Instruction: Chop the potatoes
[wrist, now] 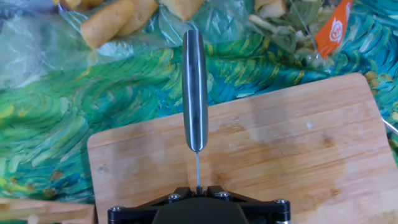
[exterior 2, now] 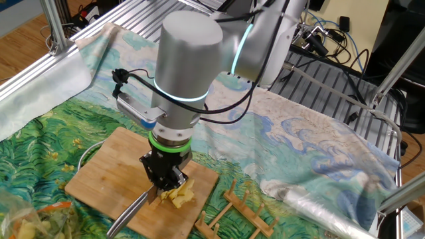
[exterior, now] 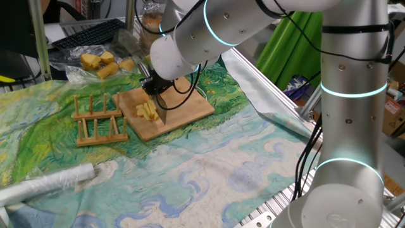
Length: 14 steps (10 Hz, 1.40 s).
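Closest to our hand camera, our gripper (wrist: 198, 198) is pressed together on the knife (wrist: 194, 93), whose handle runs straight away from us over the cutting board (wrist: 298, 143). From the side views the blade (exterior: 161, 114) points down at the board, right beside the potatoes (exterior: 147, 112), a small cluster of pale yellow sticks and slices lying near the middle of the board. The hand camera does not show them, so we cannot tell whether the edge touches a piece.

We judge the main risk to be the loose pieces: they are small and piled, and a downward press could skid them sideways or roll them off the board. The knife could also twist in our grip if it bites the wood at an angle.

Just beside the board stands a wooden rack (exterior: 98, 120), close enough to catch the blade on a wide swing. Farther off lie a plastic bag of potato chunks (exterior: 101, 63) and, well apart near the table edge, a roll of plastic wrap (exterior: 44, 183).
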Each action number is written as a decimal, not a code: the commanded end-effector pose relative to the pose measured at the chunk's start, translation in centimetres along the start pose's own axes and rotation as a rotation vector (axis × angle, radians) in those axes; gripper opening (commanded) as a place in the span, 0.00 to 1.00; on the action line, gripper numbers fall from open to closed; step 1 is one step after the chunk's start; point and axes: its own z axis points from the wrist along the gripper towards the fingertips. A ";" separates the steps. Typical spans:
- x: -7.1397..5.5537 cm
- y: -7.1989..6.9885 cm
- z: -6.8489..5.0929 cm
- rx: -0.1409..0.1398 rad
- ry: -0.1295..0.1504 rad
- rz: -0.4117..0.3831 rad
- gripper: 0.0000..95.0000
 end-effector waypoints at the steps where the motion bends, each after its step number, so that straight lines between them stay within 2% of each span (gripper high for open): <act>1: 0.0 0.0 -0.3 -0.002 0.007 0.000 0.00; 12: 0.0 0.0 -0.6 0.005 0.003 -0.001 0.00; 14: -0.1 -0.2 -1.3 0.008 0.013 -0.003 0.00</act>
